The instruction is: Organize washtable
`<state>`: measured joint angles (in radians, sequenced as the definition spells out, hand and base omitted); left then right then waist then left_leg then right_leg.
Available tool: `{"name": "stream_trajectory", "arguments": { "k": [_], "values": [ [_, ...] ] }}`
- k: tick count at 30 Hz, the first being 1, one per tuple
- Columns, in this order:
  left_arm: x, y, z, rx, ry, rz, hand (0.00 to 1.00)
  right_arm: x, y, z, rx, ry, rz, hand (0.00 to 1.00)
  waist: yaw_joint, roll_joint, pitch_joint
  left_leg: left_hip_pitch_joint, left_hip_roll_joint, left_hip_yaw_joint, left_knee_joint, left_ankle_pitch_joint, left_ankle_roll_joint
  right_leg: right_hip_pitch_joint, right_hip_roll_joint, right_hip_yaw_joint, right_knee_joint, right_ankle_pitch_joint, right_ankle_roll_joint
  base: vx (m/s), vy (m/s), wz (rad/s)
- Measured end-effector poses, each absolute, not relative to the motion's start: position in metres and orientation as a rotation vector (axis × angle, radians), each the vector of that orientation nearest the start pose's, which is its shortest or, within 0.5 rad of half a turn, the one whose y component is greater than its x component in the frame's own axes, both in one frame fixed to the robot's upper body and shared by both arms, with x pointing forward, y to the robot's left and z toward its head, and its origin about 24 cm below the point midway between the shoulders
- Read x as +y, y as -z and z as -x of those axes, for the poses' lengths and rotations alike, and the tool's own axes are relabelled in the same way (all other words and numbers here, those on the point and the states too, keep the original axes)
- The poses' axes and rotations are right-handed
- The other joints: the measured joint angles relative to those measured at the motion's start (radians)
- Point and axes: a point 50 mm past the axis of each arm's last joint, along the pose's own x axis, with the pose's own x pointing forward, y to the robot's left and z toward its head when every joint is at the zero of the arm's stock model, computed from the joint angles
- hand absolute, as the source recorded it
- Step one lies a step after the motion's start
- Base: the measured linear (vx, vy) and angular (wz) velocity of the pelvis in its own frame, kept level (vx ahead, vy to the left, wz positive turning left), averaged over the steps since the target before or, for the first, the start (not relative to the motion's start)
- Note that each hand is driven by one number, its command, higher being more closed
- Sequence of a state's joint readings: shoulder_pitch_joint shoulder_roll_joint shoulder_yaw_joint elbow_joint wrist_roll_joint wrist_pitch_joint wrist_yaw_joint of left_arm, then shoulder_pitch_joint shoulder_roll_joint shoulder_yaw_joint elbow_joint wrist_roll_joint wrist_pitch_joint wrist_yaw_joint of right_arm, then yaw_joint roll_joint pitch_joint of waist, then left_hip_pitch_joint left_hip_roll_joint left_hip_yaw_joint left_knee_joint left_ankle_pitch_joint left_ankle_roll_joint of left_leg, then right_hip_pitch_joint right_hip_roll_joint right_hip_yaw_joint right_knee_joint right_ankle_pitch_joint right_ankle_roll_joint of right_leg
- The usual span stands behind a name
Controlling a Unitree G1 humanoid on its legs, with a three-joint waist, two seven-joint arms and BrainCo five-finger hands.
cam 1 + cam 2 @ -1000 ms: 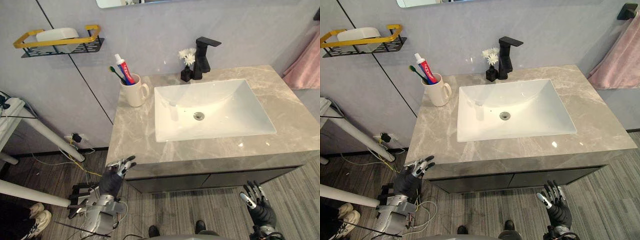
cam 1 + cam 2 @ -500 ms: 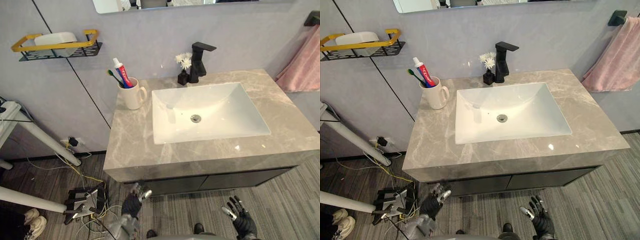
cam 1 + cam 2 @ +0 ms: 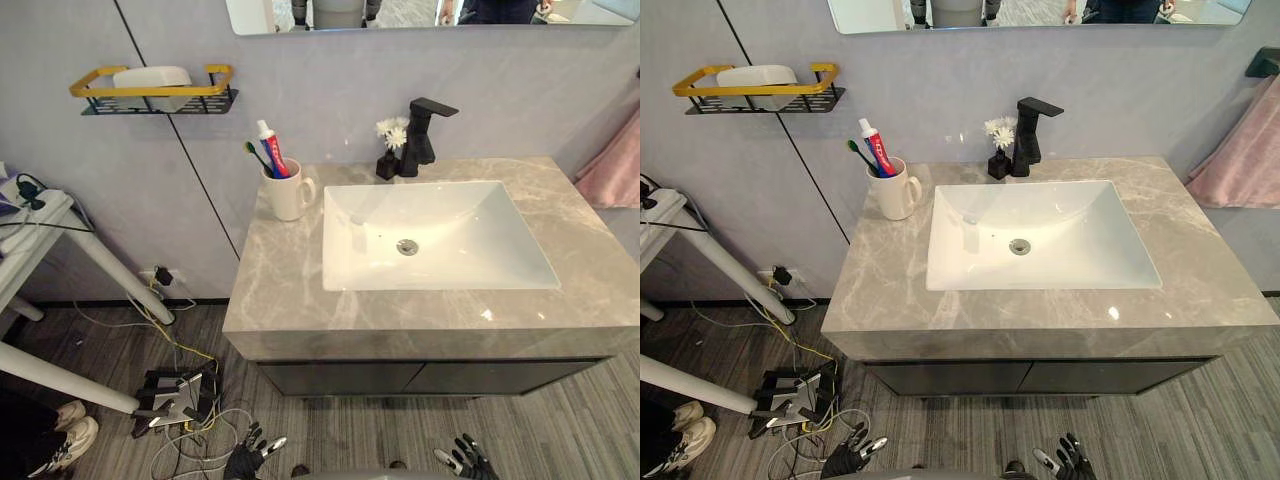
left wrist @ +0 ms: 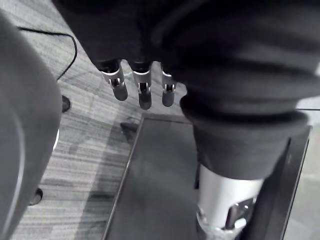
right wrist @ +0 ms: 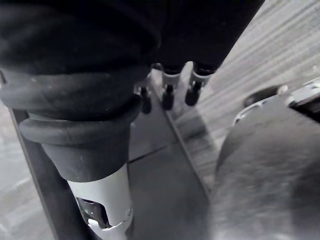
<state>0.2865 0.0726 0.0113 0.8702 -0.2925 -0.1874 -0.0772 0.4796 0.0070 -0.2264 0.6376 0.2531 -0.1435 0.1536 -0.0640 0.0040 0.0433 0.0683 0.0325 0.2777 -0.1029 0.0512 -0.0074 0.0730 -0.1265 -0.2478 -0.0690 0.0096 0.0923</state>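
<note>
Mug (image 3: 289, 196) holding toothbrush (image 3: 254, 155) and toothpaste (image 3: 272, 150) at sink's (image 3: 450, 215) 10 o'clock on desk (image 3: 285, 295): likely stiff, slick, breakable, best gripped round body or handle; left hand (image 3: 248, 464), right hand (image 3: 463, 463) low at 6 o'clock, fingers straight, empty.

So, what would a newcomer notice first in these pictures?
The white sink set in the grey marble counter catches the eye first, with the black tap behind it. At the counter's back left corner stands a mug holding toothpaste and a toothbrush. The left hand and right hand hang open, low before the cabinet.
</note>
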Motion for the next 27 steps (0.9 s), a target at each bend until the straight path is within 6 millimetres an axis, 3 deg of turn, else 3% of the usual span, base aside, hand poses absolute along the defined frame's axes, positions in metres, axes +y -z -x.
{"name": "stream_trajectory", "arguments": {
  "k": [11,16,20,22,23,24,25,27],
  "values": [
    [0.183,0.154,-0.076,0.929,-0.228,0.182,0.0,-0.205,0.15,-0.026,0.96,0.421,-0.307,0.0,-0.002,-0.014,0.005,0.011,-0.004,0.0,0.0,0.0,0.0,0.01,-0.003,0.002,-0.001,-0.003,0.004,0.0,0.0,-0.01],
    [0.179,0.151,-0.087,0.91,-0.153,0.131,0.0,-0.207,0.148,-0.051,0.9,0.433,-0.319,0.0,-0.001,-0.012,0.019,0.005,0.001,0.078,0.0,-0.007,-0.004,-0.045,-0.001,0.081,0.018,-0.002,0.006,-0.02,0.018,-0.42],
    [0.174,0.143,-0.116,0.836,-0.098,0.085,0.0,-0.212,0.136,-0.079,0.791,0.435,-0.302,0.0,-0.009,0.004,0.075,-0.011,0.0,0.239,0.006,-0.03,0.002,-0.151,0.004,0.214,0.033,0.027,0.025,-0.05,0.061,-1.1],
    [0.174,0.138,-0.13,0.801,-0.074,0.062,0.0,-0.212,0.132,-0.085,0.758,0.429,-0.303,0.0,-0.014,-0.001,0.093,-0.021,0.006,0.321,0.007,-0.034,0.009,-0.189,-0.011,0.165,0.04,0.024,0.0,-0.02,0.033,-1.23],
    [0.175,0.136,-0.136,0.788,-0.066,0.05,0.0,-0.213,0.13,-0.088,0.742,0.426,-0.302,0.0,-0.022,0.001,0.102,-0.023,0.022,0.37,0.017,-0.048,0.016,-0.217,-0.021,0.076,0.078,0.006,-0.046,0.06,-0.03,-1.09],
    [0.176,0.132,-0.143,0.759,-0.063,0.04,0.0,-0.211,0.129,-0.09,0.734,0.422,-0.305,0.0,-0.033,-0.011,0.12,-0.023,0.047,0.405,0.081,-0.086,0.005,-0.228,-0.041,-0.013,0.157,0.039,-0.09,0.08,-0.053,-1.32],
    [0.182,0.128,-0.148,0.735,-0.08,0.04,0.0,-0.213,0.128,-0.09,0.732,0.421,-0.301,0.0,-0.032,-0.019,0.126,-0.024,0.064,0.437,0.148,-0.127,-0.013,-0.242,-0.039,-0.06,0.182,0.054,-0.055,0.09,-0.077,-1.35],
    [0.182,0.129,-0.147,0.744,-0.117,0.076,0.0,-0.213,0.125,-0.095,0.714,0.387,-0.276,0.0,-0.036,-0.025,0.13,-0.041,0.068,0.477,0.184,-0.154,0.005,-0.249,-0.009,-0.066,0.135,0.113,-0.115,-0.02,-0.035,-1.7]
  ]
}}
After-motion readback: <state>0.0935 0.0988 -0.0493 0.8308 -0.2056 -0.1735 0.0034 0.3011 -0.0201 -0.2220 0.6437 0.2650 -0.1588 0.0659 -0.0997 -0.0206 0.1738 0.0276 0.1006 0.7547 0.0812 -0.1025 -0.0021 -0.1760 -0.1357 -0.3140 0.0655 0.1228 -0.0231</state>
